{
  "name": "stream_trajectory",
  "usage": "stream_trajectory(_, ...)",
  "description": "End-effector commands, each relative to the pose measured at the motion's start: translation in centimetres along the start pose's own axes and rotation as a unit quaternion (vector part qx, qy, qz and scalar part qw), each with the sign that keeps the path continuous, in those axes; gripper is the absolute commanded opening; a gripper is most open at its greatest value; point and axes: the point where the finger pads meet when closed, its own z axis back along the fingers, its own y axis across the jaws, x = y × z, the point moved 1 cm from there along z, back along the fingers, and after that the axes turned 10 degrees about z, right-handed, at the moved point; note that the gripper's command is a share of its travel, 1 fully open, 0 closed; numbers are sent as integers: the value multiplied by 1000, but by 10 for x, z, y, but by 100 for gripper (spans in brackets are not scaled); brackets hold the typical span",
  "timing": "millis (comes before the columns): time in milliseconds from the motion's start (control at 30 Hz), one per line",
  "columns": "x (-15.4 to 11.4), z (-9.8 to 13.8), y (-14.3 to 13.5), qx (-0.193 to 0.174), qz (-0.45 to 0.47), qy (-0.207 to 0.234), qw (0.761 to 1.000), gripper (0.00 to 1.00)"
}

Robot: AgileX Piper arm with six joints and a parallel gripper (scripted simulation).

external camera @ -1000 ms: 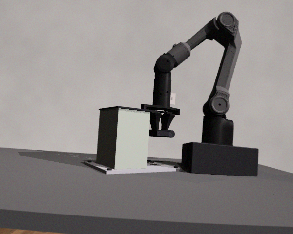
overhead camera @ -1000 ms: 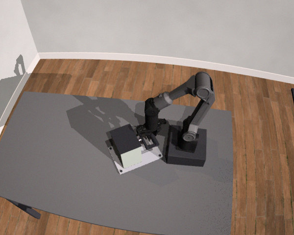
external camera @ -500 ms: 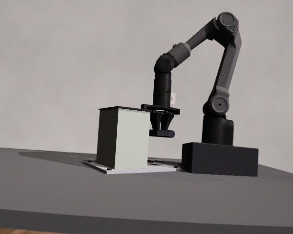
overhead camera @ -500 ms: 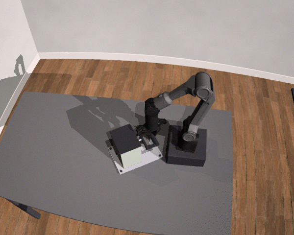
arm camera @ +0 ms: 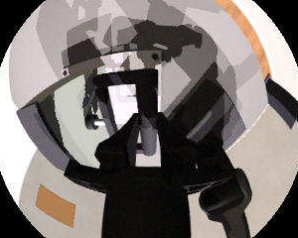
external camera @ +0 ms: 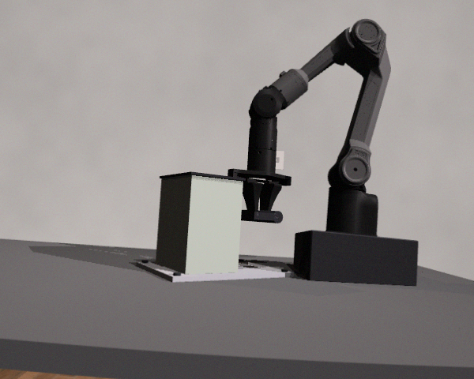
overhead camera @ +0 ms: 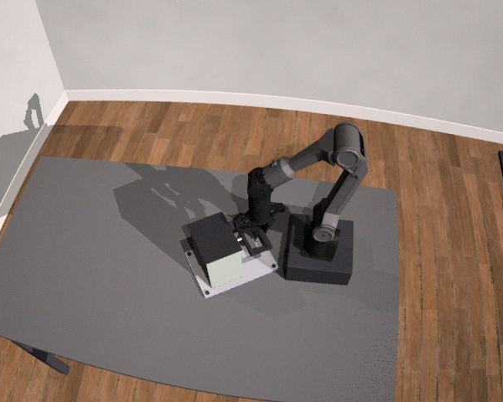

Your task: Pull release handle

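On the grey worktop [overhead camera: 91, 260] a box housing [external camera: 198, 222] with a dark top and a pale front face stands upright on a light base plate [external camera: 212, 276] held by dark screws at its corners, and the plate's right edge lies just beside the black pedestal [external camera: 392, 260] that carries the arm [external camera: 367, 106]. The arm rises from the pedestal, folds at a high elbow and drops its last link straight down, so the gripper [external camera: 261, 210] points at the worktop close beside the housing's right side, about level with the housing's upper half. The release handle [external camera: 266, 215] sticks out of that side of the housing, above the base plate and clear of it; its dark grip bar shows in the exterior view as a short horizontal piece below the fingers, reaching toward the pedestal. In the top view the handle [overhead camera: 255, 244] appears as a dark rectangular loop whose long axis runs along the housing face, with a short pale stem [overhead camera: 240, 238] near the housing. The jaws are clenched on the handle's grip, one finger on each side of it; in the wrist view a pale grey bar [arm camera: 149, 134] sits between the two dark fingers, its length running away from the camera. How far the handle is drawn out of the housing cannot be told
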Motion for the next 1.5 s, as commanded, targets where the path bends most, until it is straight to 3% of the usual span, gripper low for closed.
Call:
stream_trajectory(0, 0, -1, 0, 0, -1, 1, 1000, 0)
stream_trajectory(1467, -2, 0, -10, 0, 0, 0, 1000, 0)
